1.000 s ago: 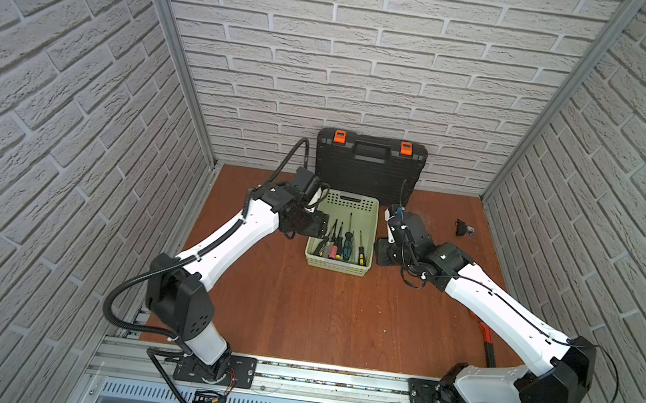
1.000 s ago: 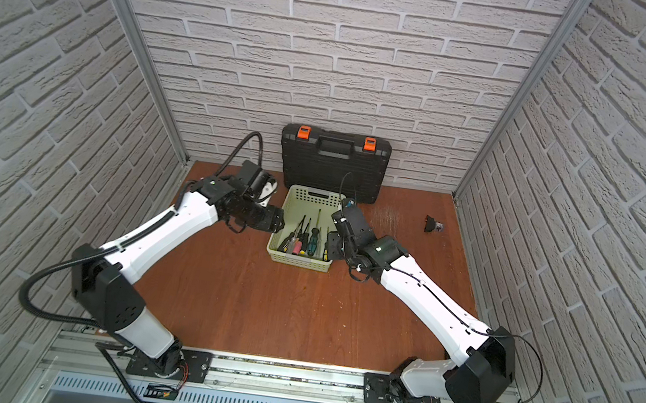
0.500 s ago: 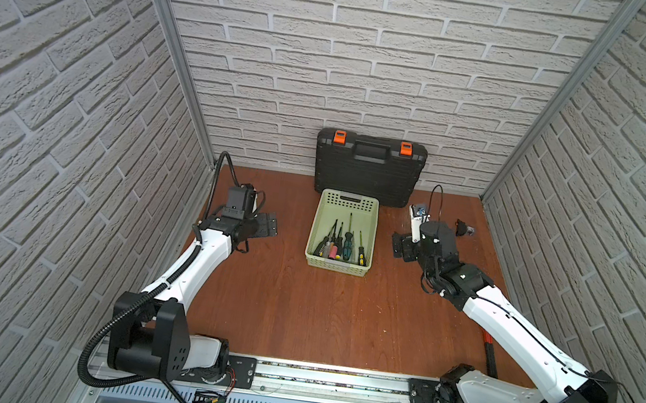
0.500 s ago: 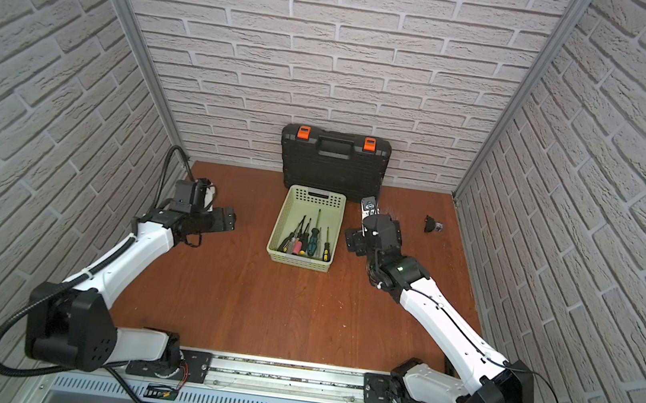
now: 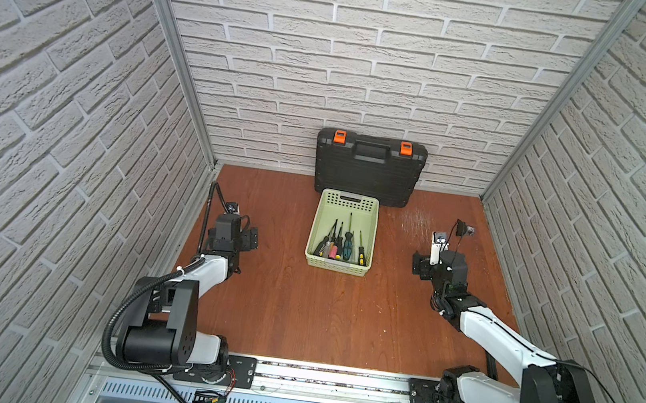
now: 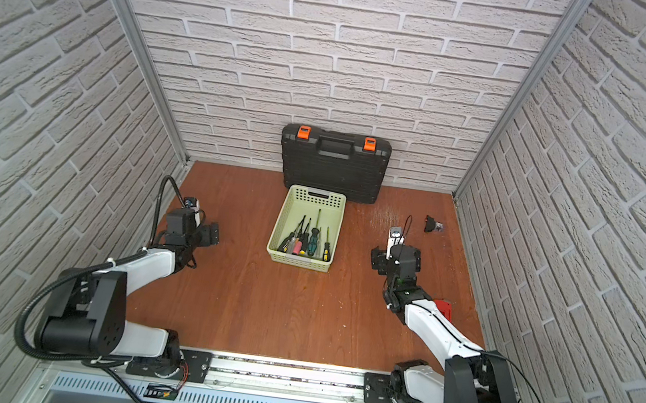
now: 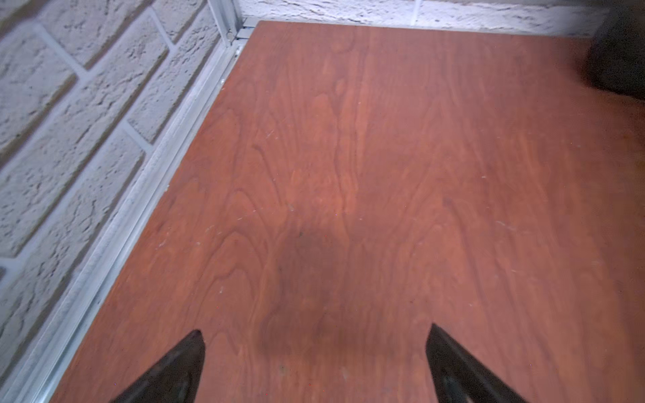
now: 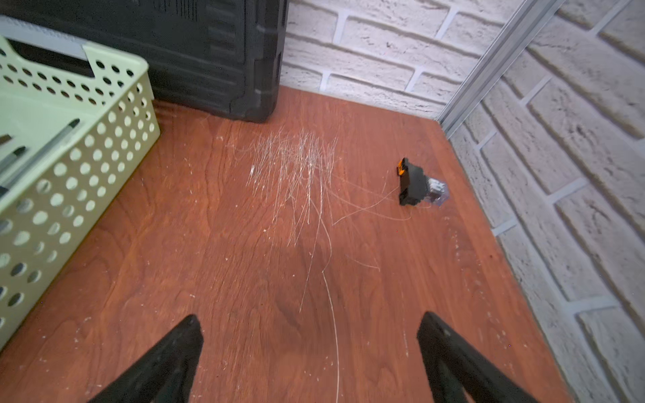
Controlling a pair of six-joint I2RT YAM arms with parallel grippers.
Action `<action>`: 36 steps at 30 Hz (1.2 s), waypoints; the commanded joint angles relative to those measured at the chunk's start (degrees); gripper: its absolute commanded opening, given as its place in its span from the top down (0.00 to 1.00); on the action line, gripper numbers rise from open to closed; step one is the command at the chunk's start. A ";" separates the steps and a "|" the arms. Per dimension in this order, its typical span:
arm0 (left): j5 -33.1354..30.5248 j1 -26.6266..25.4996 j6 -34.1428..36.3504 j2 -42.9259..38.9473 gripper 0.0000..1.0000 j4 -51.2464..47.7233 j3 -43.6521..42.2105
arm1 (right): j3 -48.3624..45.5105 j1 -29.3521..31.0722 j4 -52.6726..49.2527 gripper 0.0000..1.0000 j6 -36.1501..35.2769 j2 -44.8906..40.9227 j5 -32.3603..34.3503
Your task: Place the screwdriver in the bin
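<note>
The bin (image 5: pixel 348 200) is a pale green perforated basket in the middle of the floor, seen in both top views (image 6: pixel 315 198). Its side wall also shows in the right wrist view (image 8: pixel 69 181). Several screwdrivers (image 5: pixel 339 244) lie inside it, handles toward the near end (image 6: pixel 307 244). My left gripper (image 5: pixel 239 236) hovers near the left wall, well away from the bin, open with only bare floor between its fingers (image 7: pixel 316 335). My right gripper (image 5: pixel 437 264) is right of the bin, also open and empty (image 8: pixel 309 321).
A black toolcase (image 5: pixel 369 166) with orange latches leans on the back wall behind the bin. A small black-and-orange part (image 8: pixel 415 186) lies near the back right corner. A red object (image 6: pixel 444 307) sits on the floor, partly hidden by the right arm. Brick walls close three sides.
Both arms have drawn back from the bin, the left toward the left wall and the right toward the right side. The screwdrivers stay in the bin.
</note>
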 commanded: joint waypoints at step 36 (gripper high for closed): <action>3.12 2.30 2.88 9.71 0.02 35.55 -9.82 | -5.42 -5.63 29.05 0.00 2.77 14.95 -13.37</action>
